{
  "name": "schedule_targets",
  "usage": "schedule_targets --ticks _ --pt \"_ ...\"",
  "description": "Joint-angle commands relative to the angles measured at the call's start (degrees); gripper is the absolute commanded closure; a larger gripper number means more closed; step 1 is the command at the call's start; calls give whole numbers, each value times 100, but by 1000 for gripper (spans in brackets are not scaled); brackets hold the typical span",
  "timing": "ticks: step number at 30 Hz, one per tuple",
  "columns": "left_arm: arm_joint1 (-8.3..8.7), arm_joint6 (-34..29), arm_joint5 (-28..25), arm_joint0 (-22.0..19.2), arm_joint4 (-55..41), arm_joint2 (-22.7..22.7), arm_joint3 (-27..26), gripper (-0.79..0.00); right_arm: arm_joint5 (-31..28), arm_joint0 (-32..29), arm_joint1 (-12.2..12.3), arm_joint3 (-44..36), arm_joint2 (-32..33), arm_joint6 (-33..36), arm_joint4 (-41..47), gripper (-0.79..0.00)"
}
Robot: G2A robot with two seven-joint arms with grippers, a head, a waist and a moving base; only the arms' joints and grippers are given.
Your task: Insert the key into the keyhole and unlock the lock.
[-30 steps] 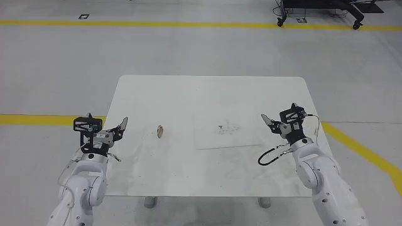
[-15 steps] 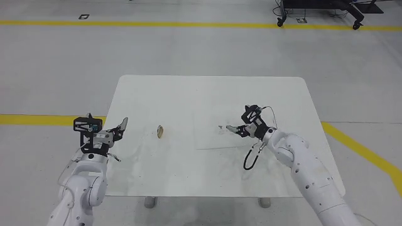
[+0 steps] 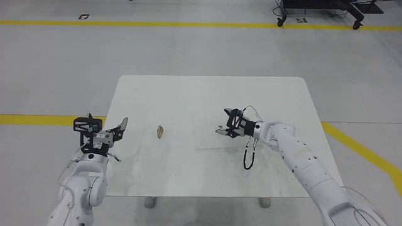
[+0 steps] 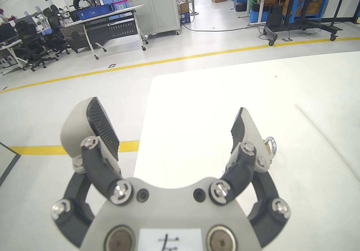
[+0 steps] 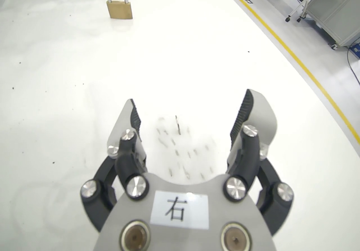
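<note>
A brass padlock [image 3: 161,131] with a silver shackle stands upright on the white table [image 3: 207,91], left of centre. In the right wrist view the padlock [image 5: 119,9] is far ahead. A small thin key [image 5: 177,124] stands upright just beyond and between the open fingers of my right gripper [image 5: 191,103]. From above, the right gripper [image 3: 224,123] hovers near the table's middle. My left gripper [image 3: 122,125] sits at the table's left edge, open and empty [image 4: 171,125]. The padlock's shackle [image 4: 272,145] peeks out behind one left finger.
A thin white sheet [image 3: 242,139] lies flat on the table around the key, marked with faint grey smudges [image 5: 185,156]. A black cable loop [image 3: 248,157] hangs from the right arm. Yellow floor lines [image 3: 38,119] run past the table.
The right arm has swung from the table's right edge toward the centre, bringing its open gripper over the key. The left arm and the padlock have stayed put.
</note>
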Motion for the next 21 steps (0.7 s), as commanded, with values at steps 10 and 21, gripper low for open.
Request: schedule_targets --ticks 10,21 --pt "0 0 0 0 0 0 0 -785 -227 401 11 503 -434 -467 -897 -329" --pt "0 0 0 0 0 0 0 -785 -140 706 -122 879 -768 -415 -892 -74"
